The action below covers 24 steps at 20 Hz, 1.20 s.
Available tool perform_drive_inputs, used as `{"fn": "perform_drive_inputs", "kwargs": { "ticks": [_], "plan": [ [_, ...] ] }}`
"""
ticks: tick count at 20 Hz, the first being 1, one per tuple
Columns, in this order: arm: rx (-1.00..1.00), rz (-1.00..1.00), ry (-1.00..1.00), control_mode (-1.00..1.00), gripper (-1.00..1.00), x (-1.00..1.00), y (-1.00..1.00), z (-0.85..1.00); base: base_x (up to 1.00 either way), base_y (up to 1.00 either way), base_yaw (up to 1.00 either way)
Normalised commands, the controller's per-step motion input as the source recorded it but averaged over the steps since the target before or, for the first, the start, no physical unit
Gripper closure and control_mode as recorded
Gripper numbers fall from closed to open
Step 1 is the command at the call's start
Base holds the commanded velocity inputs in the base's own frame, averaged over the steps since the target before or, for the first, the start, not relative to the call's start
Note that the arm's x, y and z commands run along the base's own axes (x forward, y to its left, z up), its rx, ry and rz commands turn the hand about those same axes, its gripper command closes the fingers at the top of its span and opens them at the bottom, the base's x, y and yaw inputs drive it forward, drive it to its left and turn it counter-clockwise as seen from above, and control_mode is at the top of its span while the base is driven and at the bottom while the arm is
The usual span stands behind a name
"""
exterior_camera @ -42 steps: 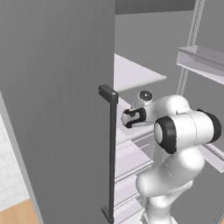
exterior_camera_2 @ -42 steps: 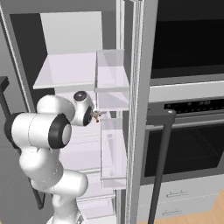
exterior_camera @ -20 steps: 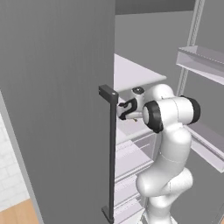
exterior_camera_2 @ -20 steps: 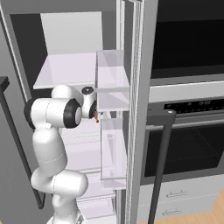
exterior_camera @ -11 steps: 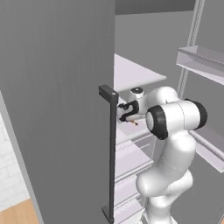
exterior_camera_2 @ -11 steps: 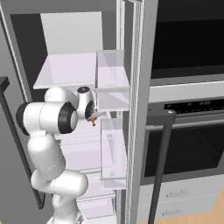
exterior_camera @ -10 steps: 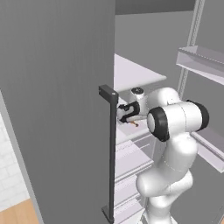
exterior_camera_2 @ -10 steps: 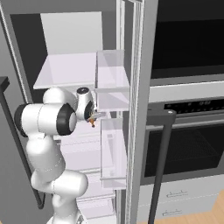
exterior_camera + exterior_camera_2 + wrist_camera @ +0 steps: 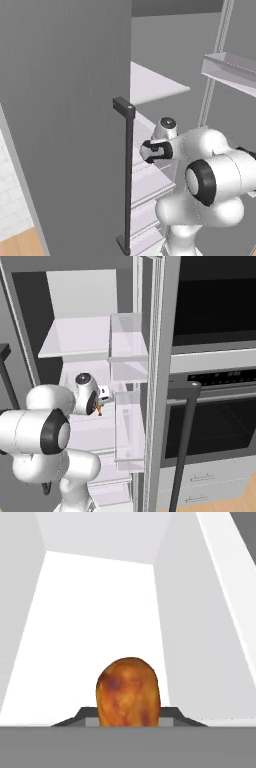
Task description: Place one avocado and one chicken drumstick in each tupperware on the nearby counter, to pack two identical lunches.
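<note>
My gripper is shut on an orange-brown chicken drumstick, whose rounded meaty end juts out between the two dark finger tips. From the right base view the gripper hangs in front of the open fridge's middle shelves, and the small orange drumstick points down from it. Seen from the left, the gripper sits just right of the fridge door's handle. The avocado, tupperware and counter are out of view.
The open grey fridge door with its dark vertical handle stands close on the left. Glass shelves and clear door bins surround the hand. A black wall oven with a long handle is to the right.
The jaws were already shut on the drumstick inside the fridge. The arm has since folded back and drawn the hand lower and outward, with the drumstick held.
</note>
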Motion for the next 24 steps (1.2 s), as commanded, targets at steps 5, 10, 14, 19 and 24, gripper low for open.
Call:
{"fn": "perform_drive_inputs", "kwargs": {
  "ticks": [5,10,14,19,24],
  "plan": [
    [0.03,0.0,-0.19,-1.0,1.0,-1.0,-0.02,0.74,0.0,0.0,0.0],
    [0.04,0.0,-0.01,-1.0,1.0,-1.0,0.0,1.0,0.0,0.0,0.0],
    [0.0,0.0,-0.04,-1.0,1.0,-1.0,0.0,0.92,0.0,0.0,0.0],
    [0.0,-0.01,-0.07,-1.0,1.0,-0.91,0.0,0.99,0.0,0.0,0.0],
    [0.0,0.0,0.0,-1.0,1.0,-0.96,0.0,0.53,0.0,0.0,0.0]
  ]
}}
